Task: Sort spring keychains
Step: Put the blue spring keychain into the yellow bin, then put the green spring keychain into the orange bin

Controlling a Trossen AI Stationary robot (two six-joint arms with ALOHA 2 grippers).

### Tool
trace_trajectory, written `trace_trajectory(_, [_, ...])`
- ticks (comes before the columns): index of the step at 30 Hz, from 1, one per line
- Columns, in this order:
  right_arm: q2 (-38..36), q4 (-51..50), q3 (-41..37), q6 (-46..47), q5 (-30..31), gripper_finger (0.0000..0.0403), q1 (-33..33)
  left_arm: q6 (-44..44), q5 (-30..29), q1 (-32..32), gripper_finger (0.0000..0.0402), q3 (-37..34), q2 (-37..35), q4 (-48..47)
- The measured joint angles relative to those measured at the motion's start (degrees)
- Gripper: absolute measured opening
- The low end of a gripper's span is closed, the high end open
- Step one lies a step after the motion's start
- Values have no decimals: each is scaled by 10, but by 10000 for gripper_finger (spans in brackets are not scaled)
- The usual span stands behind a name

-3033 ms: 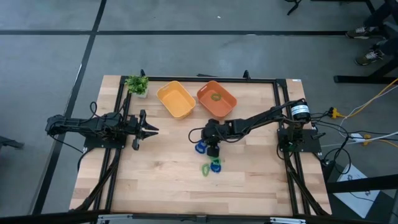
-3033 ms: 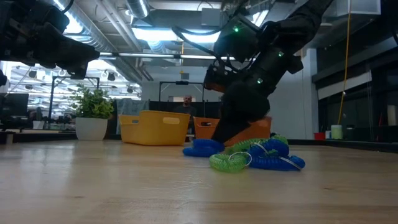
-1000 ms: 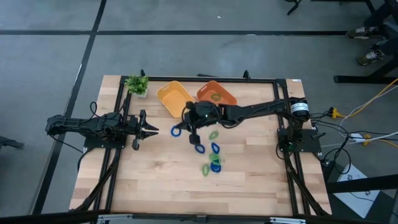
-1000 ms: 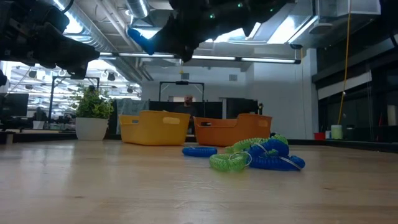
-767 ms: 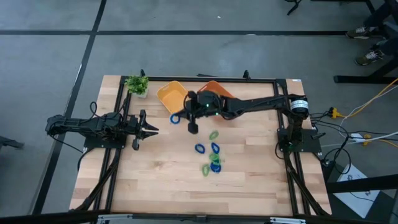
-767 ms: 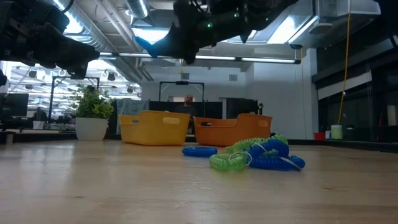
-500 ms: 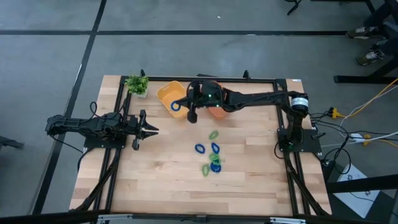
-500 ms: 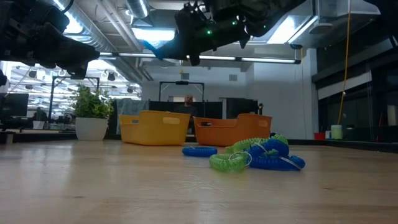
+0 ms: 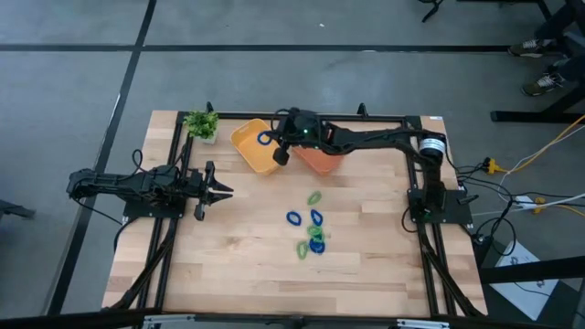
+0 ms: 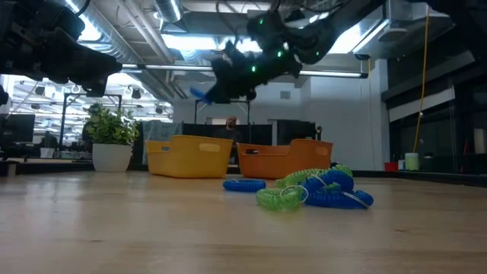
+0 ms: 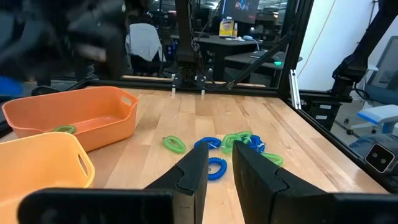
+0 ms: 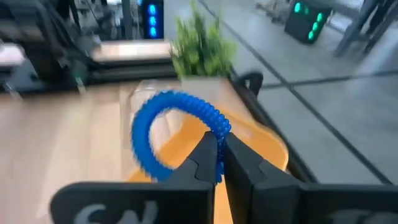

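Observation:
My right gripper (image 9: 279, 149) hovers over the yellow tray (image 9: 251, 157), shut on a bright blue spring keychain (image 9: 265, 139), which also shows in the low view (image 10: 200, 94) and the right wrist view (image 12: 163, 134). Several more blue and green keychains lie flat on the table's middle: a green one (image 9: 314, 197), two blue ones (image 9: 293, 218), and a mixed cluster (image 9: 313, 243). One green keychain (image 11: 62, 129) lies in the orange tray (image 11: 93, 115). My left gripper (image 9: 219, 192) waits open at the table's left side, touching nothing. My right gripper pinches the blue keychain's coil at one side of the loop (image 12: 216, 132) between its two shut fingers (image 12: 202, 158). The loop stands out beyond the fingertips, lifted clear above the yellow tray.
The orange tray (image 9: 322, 157) sits right beside the yellow one at the far edge. A small potted plant (image 9: 202, 123) stands at the far left corner. Black frame rails (image 9: 174, 183) run along the table's left, right and far sides. Bare wood lies near the front edge.
My right gripper has moved from over the table's middle toward the far edge and now hangs over the yellow tray, carrying the blue keychain lifted clear all the way. It has stayed shut. The keychains on the table have not moved.

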Motion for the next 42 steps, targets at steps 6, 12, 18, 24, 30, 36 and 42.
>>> trace_trajectory(6, [41, -2, 0, 7, 0, 17, -12, 0, 0, 0, 68, 0, 0, 0])
trace_trajectory(12, [61, -11, 0, 11, -7, 17, -13, 0, 0, 0, 70, 0, 0, 0])
trace_trajectory(18, [64, -13, -1, 11, -20, 17, -13, 0, 0, 0, 68, 0, 0, 0])
trace_trajectory(24, [64, -23, -1, 9, -20, 36, -13, 0, 0, 0, 70, 0, 0, 0])
trace_trajectory(30, [64, -33, -1, 17, -20, 69, -13, 0, 0, 0, 68, 0, 0, 0])
trace_trajectory(36, [64, -36, -1, 24, -20, 82, -13, 0, 0, 0, 70, 0, 0, 0])
trace_trajectory(42, [64, -36, -1, 25, -20, 82, -13, 0, 0, 0, 68, 0, 0, 0])
